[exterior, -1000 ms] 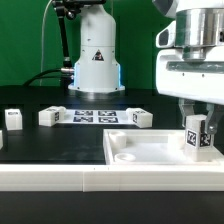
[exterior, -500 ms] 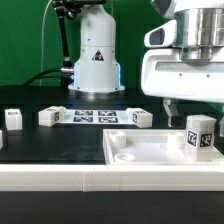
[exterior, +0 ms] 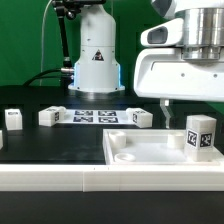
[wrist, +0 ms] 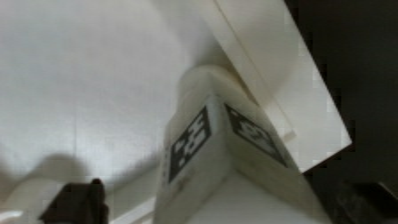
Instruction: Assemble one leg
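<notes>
Now the leg (exterior: 202,136) (wrist: 228,140) stands upright in the white panel (exterior: 150,152), at its 3 o'clock edge. Up above hangs the gripper (exterior: 190,102), its fingers apart, touching nothing.

Robotics lab bench. Green backdrop curtain (exterior: 25,40) hung behind a black table (exterior: 60,140); the white robot arm base (exterior: 96,55) was bolted at the far side (warning triangle sticker on it). The marker board (exterior: 95,116) lay flat on the table, tagged white blocks (exterior: 48,117) beside it. Cables (exterior: 45,72) trailed behind.
</notes>
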You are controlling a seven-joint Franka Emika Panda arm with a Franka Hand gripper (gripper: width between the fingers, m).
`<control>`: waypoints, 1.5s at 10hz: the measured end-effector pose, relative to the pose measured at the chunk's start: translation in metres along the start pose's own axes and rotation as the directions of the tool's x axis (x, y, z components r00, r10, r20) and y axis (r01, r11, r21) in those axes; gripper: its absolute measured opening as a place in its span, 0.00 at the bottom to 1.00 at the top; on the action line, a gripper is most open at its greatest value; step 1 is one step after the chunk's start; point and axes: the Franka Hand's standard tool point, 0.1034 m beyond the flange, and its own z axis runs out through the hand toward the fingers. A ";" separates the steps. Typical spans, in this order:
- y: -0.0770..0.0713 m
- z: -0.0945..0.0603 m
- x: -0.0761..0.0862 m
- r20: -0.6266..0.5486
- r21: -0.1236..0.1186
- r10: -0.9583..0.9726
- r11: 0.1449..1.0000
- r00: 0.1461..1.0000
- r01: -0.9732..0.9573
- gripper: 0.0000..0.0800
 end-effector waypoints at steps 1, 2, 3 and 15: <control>-0.002 0.000 -0.002 0.001 0.001 -0.051 0.999 0.999 0.051 0.81; -0.004 0.000 -0.003 0.001 0.003 -0.138 0.990 0.990 0.138 0.81; -0.008 -0.001 -0.006 0.002 0.006 -0.184 0.983 0.983 0.184 0.81; -0.006 -0.001 -0.003 -0.004 -0.012 -0.598 0.802 0.802 0.597 0.36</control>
